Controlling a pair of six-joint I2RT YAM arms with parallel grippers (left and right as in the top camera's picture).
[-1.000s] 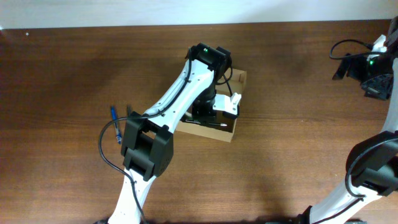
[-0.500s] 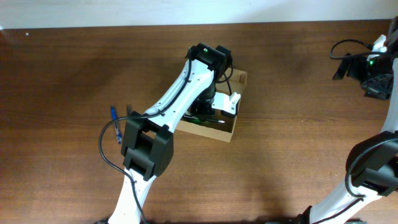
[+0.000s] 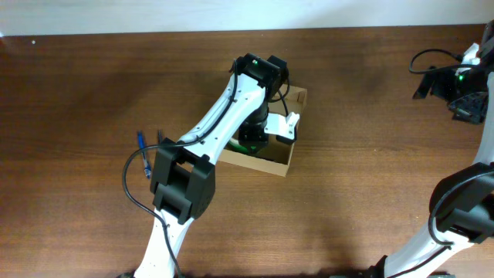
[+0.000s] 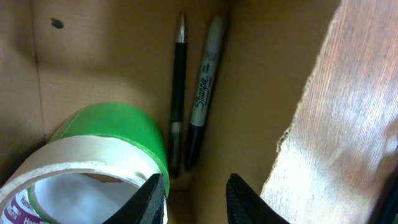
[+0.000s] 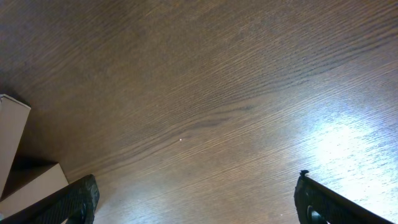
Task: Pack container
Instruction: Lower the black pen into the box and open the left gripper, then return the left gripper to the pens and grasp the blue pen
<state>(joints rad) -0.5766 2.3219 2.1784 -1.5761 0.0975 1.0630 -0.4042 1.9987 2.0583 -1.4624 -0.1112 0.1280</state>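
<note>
The container, a tan cardboard box [image 3: 282,165], sits mid-table with its flap [image 3: 299,96] open at the far side. My left gripper [image 3: 262,137] reaches down into it, open and empty. In the left wrist view its jaws [image 4: 198,200] hang over a tape roll and the box wall [image 4: 261,81]. Inside lie a green tape roll [image 4: 124,127], a black pen [image 4: 178,81] and a Sharpie marker [image 4: 204,87]. The green roll also shows in the overhead view [image 3: 245,144]. My right gripper [image 3: 463,91] is open and empty, far right; in its wrist view the jaws [image 5: 199,202] hang above bare table.
A blue pen [image 3: 141,144] lies on the wooden table [image 3: 363,177] left of the left arm, by its cable. A tan cardboard edge [image 5: 12,134] shows at the left of the right wrist view. Black cables trail by the right arm [image 3: 424,62].
My left gripper has drawn back slightly inside the box, and the green tape roll now shows beside it. The right arm has not moved.
</note>
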